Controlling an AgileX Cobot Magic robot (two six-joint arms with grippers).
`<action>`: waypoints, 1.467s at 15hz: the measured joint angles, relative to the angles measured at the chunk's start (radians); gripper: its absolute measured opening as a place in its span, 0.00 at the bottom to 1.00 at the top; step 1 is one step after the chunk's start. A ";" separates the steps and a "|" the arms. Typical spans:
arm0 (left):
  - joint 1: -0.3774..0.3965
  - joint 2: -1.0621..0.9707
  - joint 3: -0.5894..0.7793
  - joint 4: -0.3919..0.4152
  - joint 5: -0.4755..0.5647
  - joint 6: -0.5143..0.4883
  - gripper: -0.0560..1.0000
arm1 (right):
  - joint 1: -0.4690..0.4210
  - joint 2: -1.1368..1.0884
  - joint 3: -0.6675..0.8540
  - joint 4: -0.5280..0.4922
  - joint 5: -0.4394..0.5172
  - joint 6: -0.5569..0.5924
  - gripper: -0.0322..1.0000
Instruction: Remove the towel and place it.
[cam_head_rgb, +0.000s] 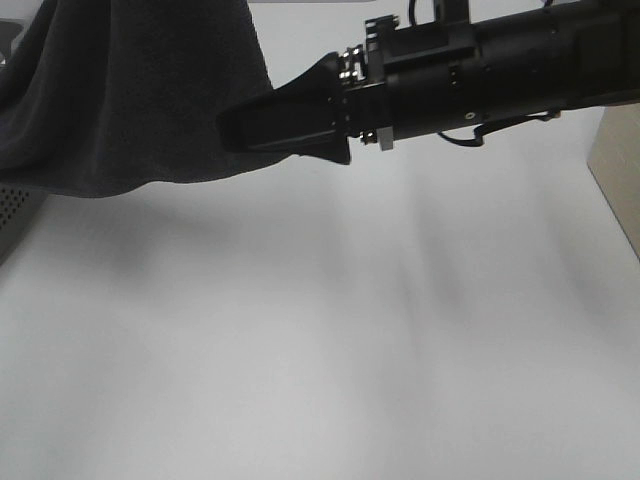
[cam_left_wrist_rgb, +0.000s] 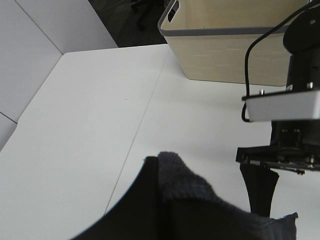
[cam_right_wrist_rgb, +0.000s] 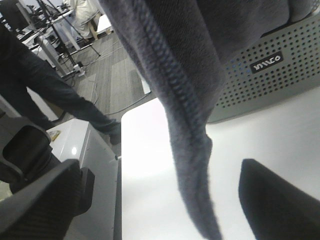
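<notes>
Dark towel (cam_head_rgb: 120, 90) hangs at the upper left, above the white table (cam_head_rgb: 320, 350).
Right claw (cam_head_rgb: 232, 130) meets its edge and left claw (cam_left_wrist_rgb: 159, 197) touches a bunched fold; the left is clenched, the right open.

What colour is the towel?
The towel is dark navy-charcoal, plain with no pattern; the right wrist view shows it best.

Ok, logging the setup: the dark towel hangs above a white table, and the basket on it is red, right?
No: the basket is beige with a grey rim, as the left wrist view shows. The dark towel does hang above the white table.
</notes>
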 joint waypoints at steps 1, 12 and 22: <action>0.000 0.000 0.000 0.000 0.000 0.000 0.05 | 0.012 0.018 -0.012 -0.010 0.000 0.005 0.83; 0.000 0.000 0.000 -0.006 0.029 -0.022 0.05 | 0.016 0.024 -0.023 -0.014 -0.038 0.009 0.27; 0.000 0.000 0.000 -0.002 0.105 -0.034 0.05 | 0.016 0.021 -0.033 -0.003 -0.043 0.100 0.04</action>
